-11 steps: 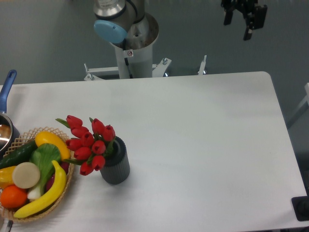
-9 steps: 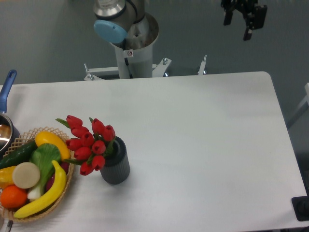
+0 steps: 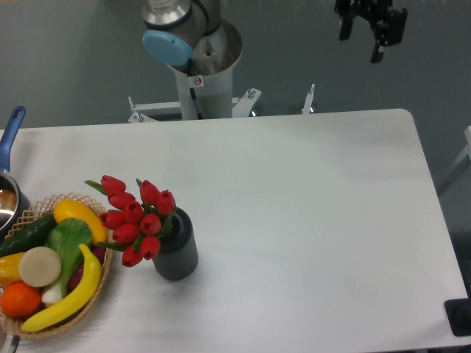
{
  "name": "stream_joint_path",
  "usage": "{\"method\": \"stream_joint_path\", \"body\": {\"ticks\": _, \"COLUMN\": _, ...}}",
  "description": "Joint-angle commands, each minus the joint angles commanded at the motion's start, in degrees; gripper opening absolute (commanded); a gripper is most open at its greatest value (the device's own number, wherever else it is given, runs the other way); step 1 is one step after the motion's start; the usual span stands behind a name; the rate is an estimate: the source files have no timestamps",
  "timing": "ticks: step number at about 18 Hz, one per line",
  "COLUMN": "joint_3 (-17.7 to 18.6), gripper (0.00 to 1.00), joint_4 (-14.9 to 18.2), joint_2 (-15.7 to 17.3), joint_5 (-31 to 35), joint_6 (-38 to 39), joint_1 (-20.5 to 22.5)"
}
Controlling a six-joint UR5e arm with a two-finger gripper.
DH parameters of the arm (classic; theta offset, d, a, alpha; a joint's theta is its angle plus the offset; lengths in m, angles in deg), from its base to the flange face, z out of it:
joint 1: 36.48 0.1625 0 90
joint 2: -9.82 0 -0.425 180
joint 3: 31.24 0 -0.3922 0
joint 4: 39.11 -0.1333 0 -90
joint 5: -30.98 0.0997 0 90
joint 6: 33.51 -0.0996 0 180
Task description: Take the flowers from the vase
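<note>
The bunch of red tulip flowers with green stems stands in the small dark grey ribbed cylindrical vase near the front-left of the white bench, leaning left toward the woven wicker basket of fruit and vegetables just beside it. The black two-finger gripper hangs well apart, beyond the bench's far right edge, fingers apart and holding nothing; the approach is judged not yet begun. A small label on the grey arm pedestal is unreadable.
</note>
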Motion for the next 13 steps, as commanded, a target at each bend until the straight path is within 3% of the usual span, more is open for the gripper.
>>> {"method": "stream_joint_path", "body": {"ticks": 5, "joint_3": 3.25, "gripper": 1.0, "joint_4": -2.98, "joint_2": 0.96, "joint_5": -6.61, "joint_6": 9.4, "joint_1": -1.31}}
{"method": "stream_joint_path", "body": {"ticks": 9, "joint_3": 4.4, "gripper": 1.0, "joint_4": -8.78, "joint_2": 0.79, "joint_5": -7.05, "joint_6": 15.12, "joint_1": -5.18}}
{"method": "stream_joint_path", "body": {"ticks": 13, "joint_3": 4.57, "gripper": 1.0, "joint_4": -9.75, "joint_2": -0.52, "joint_5": -9.42, "joint_6": 26.8, "joint_1": -8.08}}
